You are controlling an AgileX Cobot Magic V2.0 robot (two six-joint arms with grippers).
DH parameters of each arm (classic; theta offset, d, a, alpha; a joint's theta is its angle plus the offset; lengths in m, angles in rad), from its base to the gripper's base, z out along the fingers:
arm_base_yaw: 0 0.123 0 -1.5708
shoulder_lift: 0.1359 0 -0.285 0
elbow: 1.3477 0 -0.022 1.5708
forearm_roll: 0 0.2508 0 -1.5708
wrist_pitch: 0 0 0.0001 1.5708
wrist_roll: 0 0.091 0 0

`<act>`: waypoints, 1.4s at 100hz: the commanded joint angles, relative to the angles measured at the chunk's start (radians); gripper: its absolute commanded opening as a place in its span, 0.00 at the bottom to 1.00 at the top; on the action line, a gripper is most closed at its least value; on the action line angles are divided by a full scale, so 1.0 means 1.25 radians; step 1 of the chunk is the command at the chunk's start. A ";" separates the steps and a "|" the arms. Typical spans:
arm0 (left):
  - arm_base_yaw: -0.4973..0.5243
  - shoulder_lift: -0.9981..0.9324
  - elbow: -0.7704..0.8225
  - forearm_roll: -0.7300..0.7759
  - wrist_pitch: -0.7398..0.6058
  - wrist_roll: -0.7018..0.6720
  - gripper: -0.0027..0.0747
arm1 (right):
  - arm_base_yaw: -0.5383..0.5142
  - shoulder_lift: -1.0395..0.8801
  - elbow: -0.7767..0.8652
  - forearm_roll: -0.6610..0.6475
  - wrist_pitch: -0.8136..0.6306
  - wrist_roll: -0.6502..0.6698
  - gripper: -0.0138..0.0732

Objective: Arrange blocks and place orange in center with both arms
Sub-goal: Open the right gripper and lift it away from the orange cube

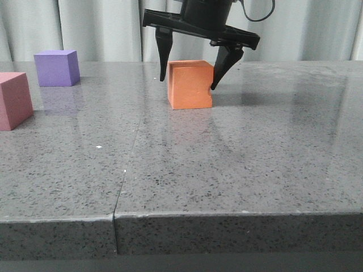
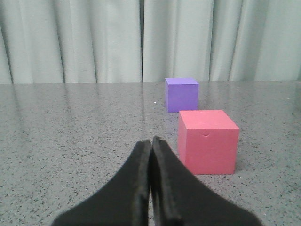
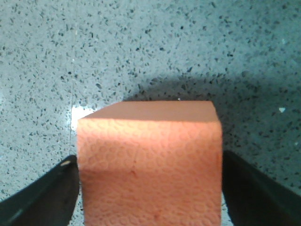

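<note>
From the front, my right gripper [image 1: 190,72] hangs over the orange cube [image 1: 190,84], its jaws spread wide with one finger on each side of the block. The finger on the notched side seems to touch the cube's side; the other stands just beside it, and I cannot tell whether it makes contact. The cube sits flat on the grey speckled counter [image 1: 238,164], a small notch cut out of its right edge, roughly mid-counter and towards the back. Far to the left stand the purple cube [image 1: 56,67], near the curtain [image 1: 102,28], and the pink-red cube [image 1: 14,100], closer to the camera and cut by the picture's edge. The two are apart from each other and well apart from the orange one.

Through my left wrist camera, my left gripper [image 2: 151,141] has its jaws pressed together, holding nothing. The pink-red cube [image 2: 207,141] rests on the counter just beside the fingertips, the purple cube [image 2: 181,94] farther off behind it.

Through my right wrist camera, the orange cube [image 3: 149,165] fills the space between my parted fingers [image 3: 42,195], which flank both its sides.
</note>
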 commanded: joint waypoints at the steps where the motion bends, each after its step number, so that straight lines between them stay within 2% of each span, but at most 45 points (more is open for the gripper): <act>1: 0.000 -0.022 0.031 -0.004 -0.063 0.000 0.01 | -0.002 -0.048 -0.025 0.006 -0.004 -0.013 0.90; 59: 0.000 -0.022 0.031 -0.004 -0.063 0.000 0.01 | -0.002 -0.054 -0.025 -0.002 0.070 -0.043 0.90; 110: 0.000 -0.022 0.031 -0.004 -0.063 0.000 0.01 | -0.002 -0.182 -0.024 -0.032 0.071 -0.055 0.89; 119: 0.000 -0.022 0.031 -0.004 -0.063 0.000 0.01 | -0.002 -0.201 -0.024 -0.032 0.071 -0.069 0.79; 140: 0.000 -0.022 0.031 -0.004 -0.063 0.000 0.01 | -0.002 -0.233 -0.020 -0.033 0.071 -0.083 0.34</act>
